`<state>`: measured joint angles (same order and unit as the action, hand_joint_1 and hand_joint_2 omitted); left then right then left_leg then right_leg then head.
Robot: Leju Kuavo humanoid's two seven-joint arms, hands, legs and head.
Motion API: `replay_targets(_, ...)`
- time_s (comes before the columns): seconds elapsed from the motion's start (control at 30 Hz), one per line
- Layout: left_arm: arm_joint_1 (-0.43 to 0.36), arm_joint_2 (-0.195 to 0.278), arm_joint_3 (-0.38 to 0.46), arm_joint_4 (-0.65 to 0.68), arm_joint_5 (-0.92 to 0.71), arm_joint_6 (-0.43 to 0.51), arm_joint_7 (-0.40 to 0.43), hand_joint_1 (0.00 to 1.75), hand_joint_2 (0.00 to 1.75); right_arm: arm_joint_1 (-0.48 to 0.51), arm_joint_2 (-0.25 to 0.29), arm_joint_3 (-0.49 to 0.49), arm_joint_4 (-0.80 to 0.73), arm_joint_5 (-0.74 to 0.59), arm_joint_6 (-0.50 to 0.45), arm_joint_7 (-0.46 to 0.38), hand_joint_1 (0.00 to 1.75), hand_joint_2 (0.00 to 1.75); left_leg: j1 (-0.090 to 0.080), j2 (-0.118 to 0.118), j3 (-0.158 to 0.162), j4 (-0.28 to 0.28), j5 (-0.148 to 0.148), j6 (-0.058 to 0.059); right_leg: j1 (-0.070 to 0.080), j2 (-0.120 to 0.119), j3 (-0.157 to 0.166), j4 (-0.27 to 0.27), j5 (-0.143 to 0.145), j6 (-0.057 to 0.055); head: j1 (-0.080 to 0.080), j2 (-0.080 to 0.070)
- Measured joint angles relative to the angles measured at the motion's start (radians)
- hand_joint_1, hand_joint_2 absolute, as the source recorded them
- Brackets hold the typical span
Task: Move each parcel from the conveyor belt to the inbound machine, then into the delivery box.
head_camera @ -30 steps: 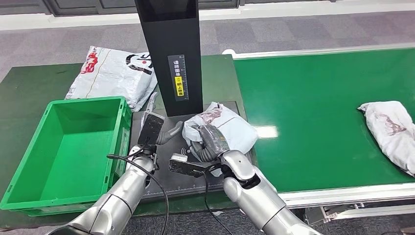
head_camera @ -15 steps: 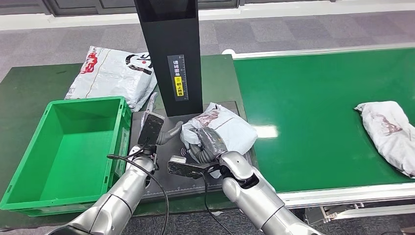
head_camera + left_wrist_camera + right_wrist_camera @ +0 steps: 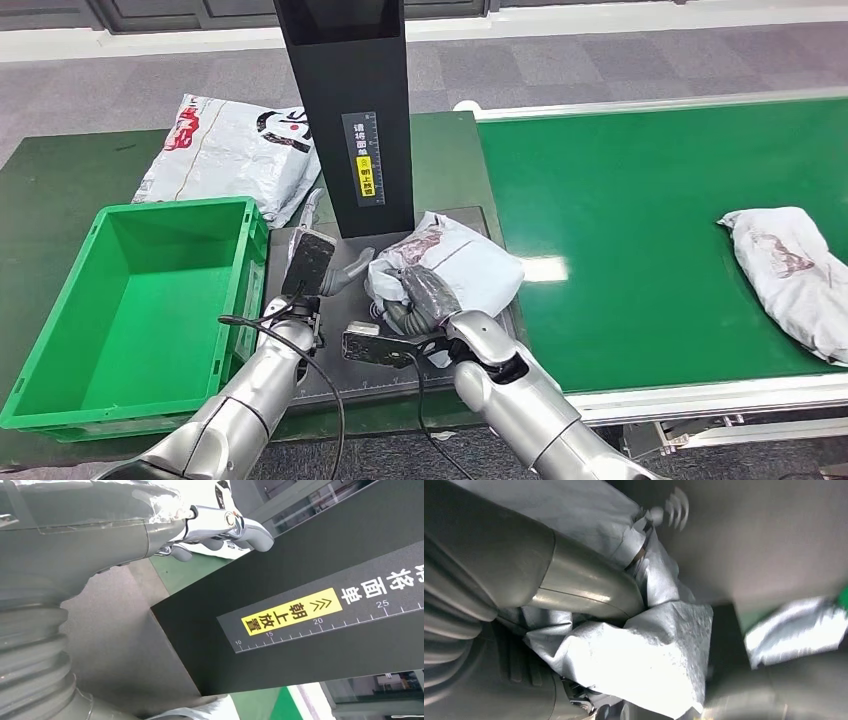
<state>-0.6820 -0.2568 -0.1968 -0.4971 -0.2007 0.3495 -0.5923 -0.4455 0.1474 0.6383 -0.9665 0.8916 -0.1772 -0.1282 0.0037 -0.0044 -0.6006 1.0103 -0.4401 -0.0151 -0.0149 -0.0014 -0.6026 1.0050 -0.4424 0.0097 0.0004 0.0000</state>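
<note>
A crumpled white-grey parcel [image 3: 465,262] lies on the black plate [image 3: 340,372] of the inbound machine, at the foot of its black column [image 3: 350,110]. My right hand [image 3: 420,296] grips the parcel's near left side; in the right wrist view the bag [image 3: 649,655] bunches against the thumb [image 3: 579,587]. My left hand [image 3: 312,264] hovers over the plate's left part, fingers apart and holding nothing; in the left wrist view the hand [image 3: 100,525] sits close to the column [image 3: 310,620]. A second white parcel [image 3: 790,272] lies on the green conveyor belt [image 3: 640,190] at the right.
The green delivery box [image 3: 60,330] stands to the left of the plate, with nothing inside. A large white mailer [image 3: 230,150] lies on the dark table behind the box. The belt's metal rim [image 3: 700,395] runs along the near edge.
My right hand has drawn the held parcel slightly to the left over the plate. The parcel on the belt has drifted a little left. My left hand has stayed still.
</note>
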Motion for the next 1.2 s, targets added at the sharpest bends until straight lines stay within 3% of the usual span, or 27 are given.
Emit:
replay_targets(0.1,0.0,0.0,0.0,0.0,0.0,-0.002,0.001,0.0,1.75,-0.014,0.004,0.022,0.037,-0.032,0.061,-0.002,1.75,1.75,0.0,0.0,0.0,0.0,0.0,0.0,0.0,0.0,0.0,0.0,0.0,0.0,0.0,0.0)
replay_targets(0.23,0.0,-0.001,0.0,0.0,0.0,-0.002,0.003,0.0,1.75,-0.05,0.018,0.054,0.125,-0.067,0.074,-0.026,0.06,1.75,0.0,0.0,0.001,0.0,0.0,0.0,0.0,0.0,0.0,0.0,0.0,0.0,0.0,0.0)
replay_targets(0.27,0.0,-0.002,0.0,0.0,0.001,-0.002,0.003,0.0,1.75,-0.063,0.022,0.064,0.154,-0.077,0.059,-0.037,0.0,1.75,0.0,0.0,0.001,0.0,0.0,0.0,0.0,0.0,0.001,0.0,0.0,0.0,0.0,0.0)
replay_targets(0.53,0.003,0.002,0.0,-0.007,0.015,0.0,-0.012,0.0,1.75,-0.074,0.02,0.084,0.202,-0.214,-0.156,-0.112,0.0,1.75,0.0,0.0,0.001,0.0,0.0,0.0,0.0,0.0,0.0,0.0,0.001,0.0,0.0,0.0)
replay_targets(0.6,0.004,0.005,0.0,-0.013,0.024,-0.005,-0.024,0.0,1.75,-0.048,-0.002,0.058,0.158,-0.359,-0.211,-0.209,0.0,1.75,0.0,-0.001,0.001,0.001,0.0,0.0,0.0,-0.001,0.0,0.0,0.001,0.0,0.0,0.0)
replay_targets(0.67,0.003,0.009,0.0,-0.021,0.038,-0.014,-0.035,0.0,1.75,0.002,-0.03,-0.01,0.074,-0.587,-0.236,-0.337,0.0,1.75,0.0,-0.004,0.0,0.001,0.0,0.0,0.0,-0.005,0.001,0.0,0.0,0.0,0.0,0.0)
replay_targets(0.73,0.002,0.015,0.0,-0.025,0.054,-0.018,-0.036,0.0,1.75,0.042,-0.053,-0.092,-0.006,-0.765,-0.202,-0.391,0.0,1.75,0.0,-0.004,-0.001,0.001,0.0,0.001,0.0,-0.005,0.001,-0.001,0.0,0.0,0.0,0.0)
replay_targets(0.8,0.002,0.021,0.0,-0.028,0.067,-0.018,-0.037,0.0,1.75,0.062,-0.069,-0.153,-0.053,-0.835,-0.148,-0.392,0.0,1.75,-0.001,-0.002,0.0,0.001,0.0,0.001,0.0,-0.003,0.0,-0.001,0.0,0.0,0.0,0.0)
replay_targets(0.97,0.002,0.025,0.0,-0.038,0.078,-0.017,-0.037,0.0,1.75,0.081,-0.077,-0.239,-0.082,-0.921,-0.059,-0.407,0.0,1.75,-0.001,-0.001,0.0,0.001,0.0,0.001,0.0,-0.002,0.0,-0.001,0.001,0.0,0.0,0.0)
replay_targets(1.2,0.002,0.028,-0.001,-0.05,0.079,-0.014,-0.032,0.0,1.75,0.081,-0.085,-0.288,-0.078,-0.97,-0.011,-0.411,0.0,1.75,-0.001,-0.001,0.0,0.001,0.0,0.001,0.0,-0.001,0.0,-0.001,0.001,0.0,0.0,0.0)
